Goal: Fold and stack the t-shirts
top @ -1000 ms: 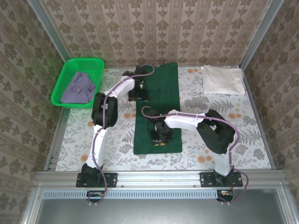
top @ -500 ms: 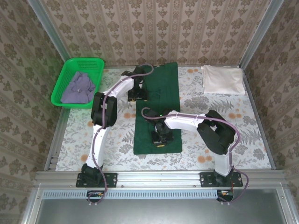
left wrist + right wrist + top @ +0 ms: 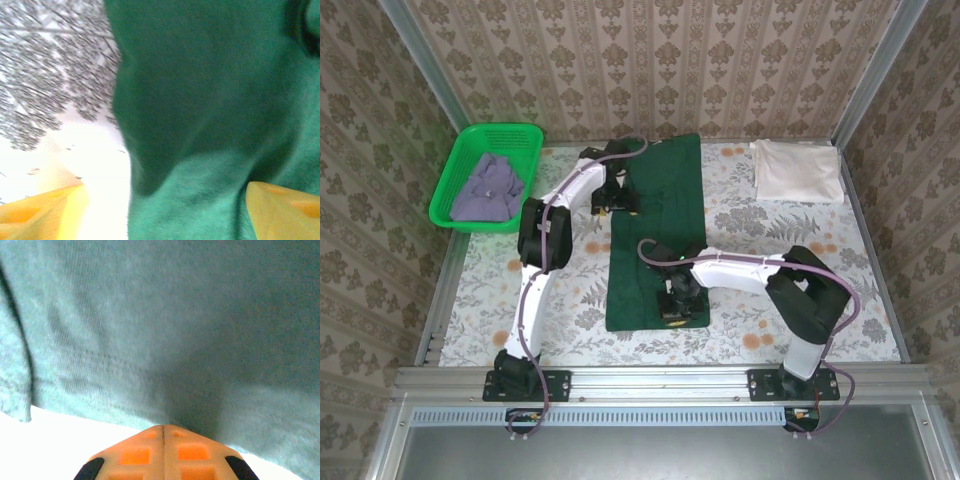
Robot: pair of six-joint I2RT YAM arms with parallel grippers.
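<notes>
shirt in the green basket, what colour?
Greyish-lavender; the shirt shows best in the top external view.

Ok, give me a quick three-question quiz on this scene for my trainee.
1. True or false: the lavender shirt lies in the basket.
2. The right pincer is: A wide open; B shut.
3. Which shirt's edge does the open left pincer straddle?
Key: 1 true; 2 B; 3 the green shirt.
</notes>
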